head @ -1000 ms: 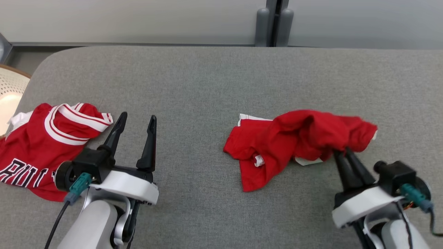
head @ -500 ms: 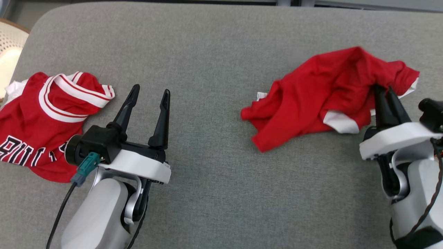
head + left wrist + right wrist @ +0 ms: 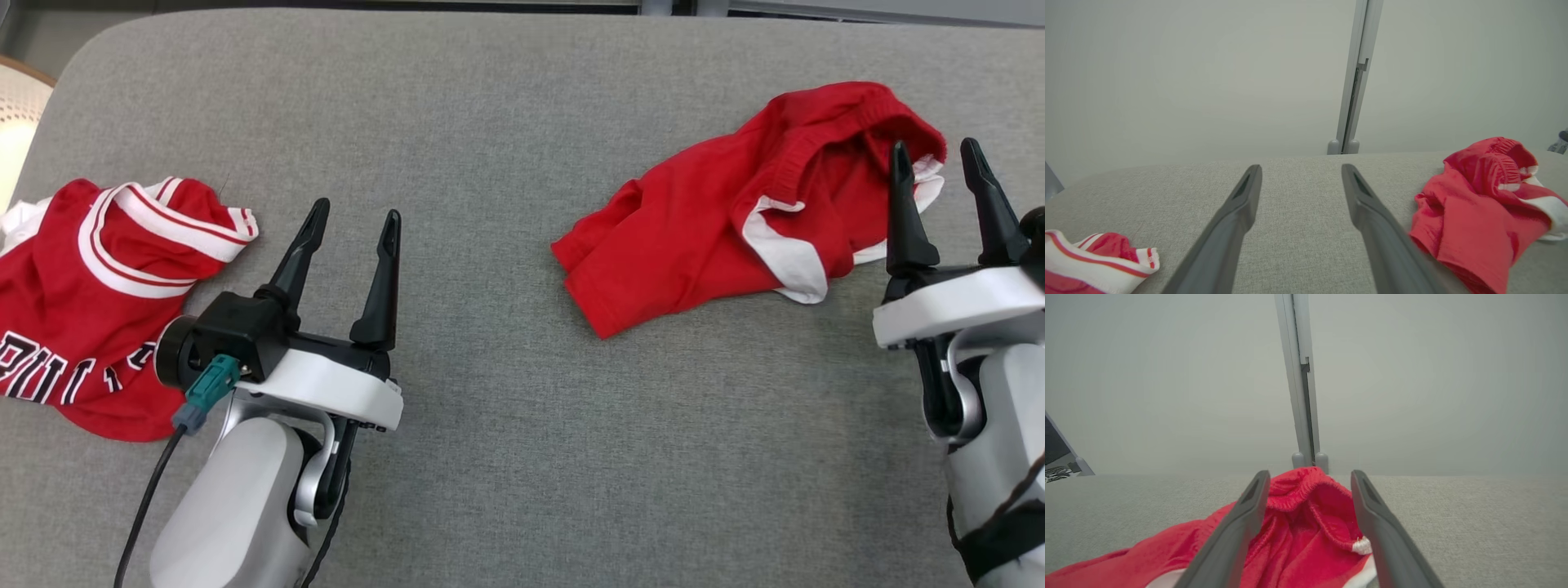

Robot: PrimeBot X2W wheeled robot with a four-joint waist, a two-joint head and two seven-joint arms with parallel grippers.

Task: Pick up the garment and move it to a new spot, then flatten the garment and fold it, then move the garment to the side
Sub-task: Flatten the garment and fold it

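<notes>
The garment (image 3: 735,220) is a crumpled red piece with white trim and an elastic waistband, lying on the grey padded surface (image 3: 490,122) at the right. My right gripper (image 3: 935,147) stands open at its right end, one finger over the cloth and the other just past its edge, holding nothing. In the right wrist view the garment's (image 3: 1306,531) waistband lies between the spread fingers of the right gripper (image 3: 1310,473). My left gripper (image 3: 356,209) is open and empty over bare surface at the left. The left wrist view has the left gripper (image 3: 1301,167) in the middle and the garment (image 3: 1474,212) off to the right.
A red jersey (image 3: 90,302) with white stripes and dark lettering lies crumpled at the left edge, close to my left wrist; its collar (image 3: 1094,261) appears in the left wrist view. A pale woven object (image 3: 16,122) sits beyond the surface's left corner. A grey wall with a post (image 3: 1353,77) stands behind.
My right gripper has opened and let go of the garment, which now lies slumped at the right. The head camera tilted down since the earliest frame. The left arm has stayed put.
</notes>
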